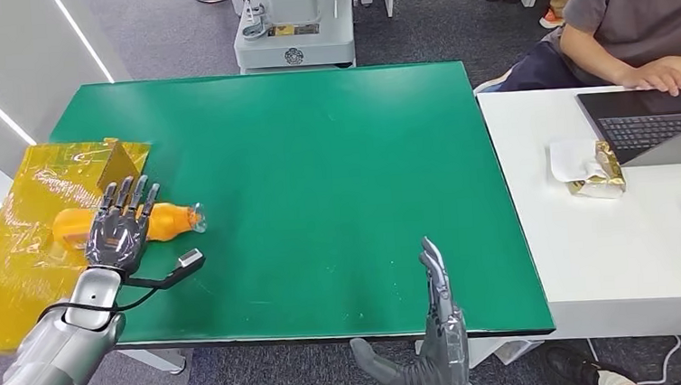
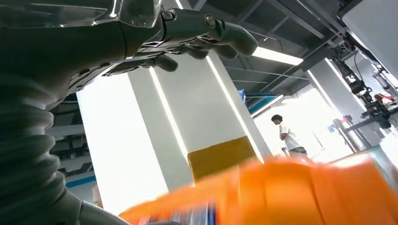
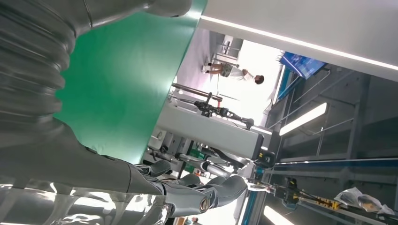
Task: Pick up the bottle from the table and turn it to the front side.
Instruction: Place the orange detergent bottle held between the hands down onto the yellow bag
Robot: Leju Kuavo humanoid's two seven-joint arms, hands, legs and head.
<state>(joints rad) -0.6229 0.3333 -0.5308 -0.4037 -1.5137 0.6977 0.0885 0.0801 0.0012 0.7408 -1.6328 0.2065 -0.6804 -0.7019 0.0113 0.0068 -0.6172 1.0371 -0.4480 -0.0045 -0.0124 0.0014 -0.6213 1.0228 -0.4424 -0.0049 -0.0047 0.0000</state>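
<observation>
Head view is showing the left hand hovering spread over the light, slippery-looking bottle at nine o'clock, best gripped mid-body.

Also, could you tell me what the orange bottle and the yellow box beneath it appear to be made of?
The bottle looks like glossy orange plastic, with a clear, shiny neck end, probably plastic too. The yellow box looks like cardboard covered in thin translucent film: it is crinkled and glints. The left robot hand hovers over the bottle.
</observation>
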